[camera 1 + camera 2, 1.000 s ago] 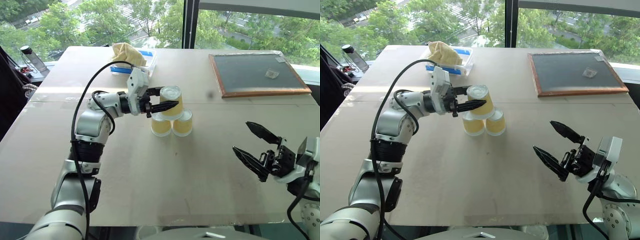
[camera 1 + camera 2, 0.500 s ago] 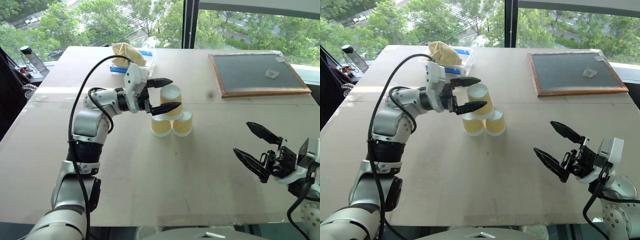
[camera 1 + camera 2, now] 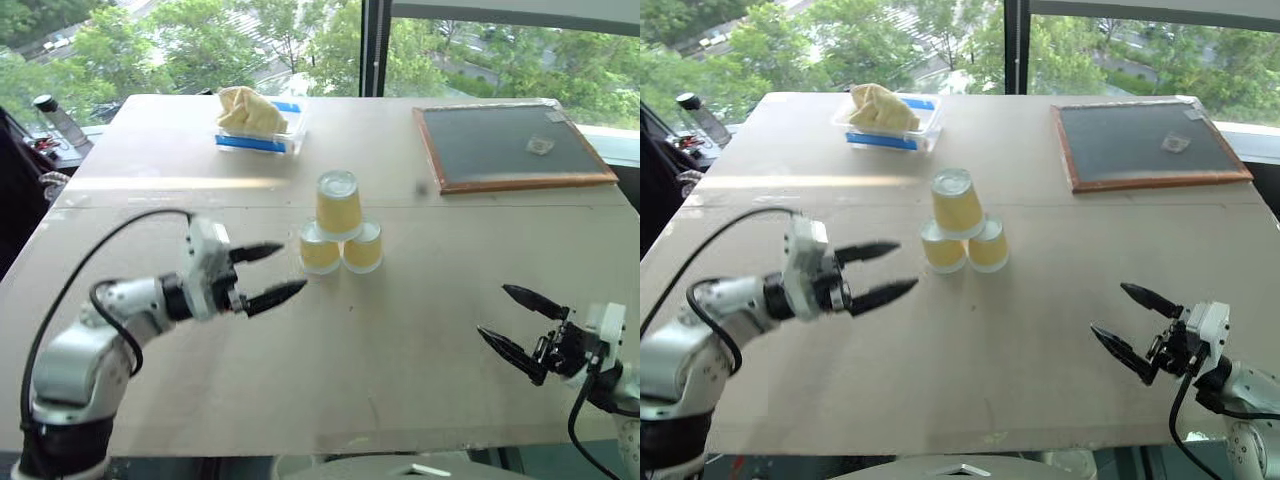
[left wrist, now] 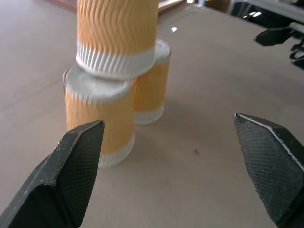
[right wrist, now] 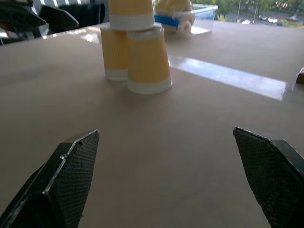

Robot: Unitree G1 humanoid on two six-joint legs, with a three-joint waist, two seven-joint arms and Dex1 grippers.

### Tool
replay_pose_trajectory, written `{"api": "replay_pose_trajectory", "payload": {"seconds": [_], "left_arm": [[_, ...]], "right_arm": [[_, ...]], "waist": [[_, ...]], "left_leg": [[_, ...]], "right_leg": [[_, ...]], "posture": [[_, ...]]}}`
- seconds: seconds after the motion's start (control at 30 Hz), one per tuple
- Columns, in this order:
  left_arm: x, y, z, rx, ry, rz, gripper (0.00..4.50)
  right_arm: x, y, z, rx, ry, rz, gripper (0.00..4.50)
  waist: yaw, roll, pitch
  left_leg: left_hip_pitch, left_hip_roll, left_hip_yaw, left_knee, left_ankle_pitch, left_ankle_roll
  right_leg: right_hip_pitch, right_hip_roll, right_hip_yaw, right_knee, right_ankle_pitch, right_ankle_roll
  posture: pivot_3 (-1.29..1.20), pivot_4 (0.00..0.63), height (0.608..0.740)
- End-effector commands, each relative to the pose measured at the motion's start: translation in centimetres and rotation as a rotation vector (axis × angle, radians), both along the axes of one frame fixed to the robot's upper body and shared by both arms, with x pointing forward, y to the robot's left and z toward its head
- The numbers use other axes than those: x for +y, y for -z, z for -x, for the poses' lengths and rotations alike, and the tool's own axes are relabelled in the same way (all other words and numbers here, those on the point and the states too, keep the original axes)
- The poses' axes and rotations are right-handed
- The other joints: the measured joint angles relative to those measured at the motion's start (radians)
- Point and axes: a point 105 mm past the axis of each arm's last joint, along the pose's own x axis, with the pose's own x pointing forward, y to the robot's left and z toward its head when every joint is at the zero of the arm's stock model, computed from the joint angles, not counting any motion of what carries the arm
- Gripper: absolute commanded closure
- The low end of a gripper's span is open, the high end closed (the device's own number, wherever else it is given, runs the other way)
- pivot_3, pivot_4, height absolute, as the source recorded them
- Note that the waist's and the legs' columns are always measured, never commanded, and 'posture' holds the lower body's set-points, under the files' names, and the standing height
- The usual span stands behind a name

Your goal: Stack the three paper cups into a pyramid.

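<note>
Both black two-fingered grippers, left (image 3: 268, 274) and right (image 3: 517, 319), are held released beside three stacked pale-yellow ribbed paper cups (image 3: 339, 224).

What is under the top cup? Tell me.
The top cup rests upside down on two more upturned cups, the left one and the right one. Their insides are hidden.
</note>
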Motion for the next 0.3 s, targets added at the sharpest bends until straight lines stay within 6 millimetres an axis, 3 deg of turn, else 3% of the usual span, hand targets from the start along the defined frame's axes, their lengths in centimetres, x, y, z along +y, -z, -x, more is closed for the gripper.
{"api": "replay_pose_trajectory", "payload": {"seconds": [0.03,0.1,0.3], "left_arm": [[1.1,2.0,0.7,-0.077,-0.142,-0.096,0.04],[1.3,4.0,1.5,-0.062,-0.178,-0.137,0.04],[0.9,7.8,2.8,-0.001,-0.195,-0.134,0.04]], "right_arm": [[-0.2,0.7,-0.3,0.016,-0.011,0.076,0.00],[-0.3,0.8,-0.7,0.027,-0.008,0.072,0.00],[-0.4,1.9,-1.1,0.085,-0.013,0.053,0.00]], "waist": [[0.008,0.001,0.000],[0.009,0.000,-0.001],[0.019,0.001,-0.001]], "left_leg": [[0.001,0.000,0.001,0.000,0.000,0.000],[0.002,0.000,0.001,0.001,0.000,0.000],[0.001,0.000,0.002,0.000,0.000,0.000]], "right_leg": [[0.000,0.000,0.000,0.000,0.000,0.000],[0.001,0.000,0.001,0.000,-0.001,0.002],[0.000,0.000,0.001,0.001,0.000,0.000]], "posture": [[0.00,0.150,0.740],[0.00,0.150,0.740],[0.00,0.150,0.740]]}}
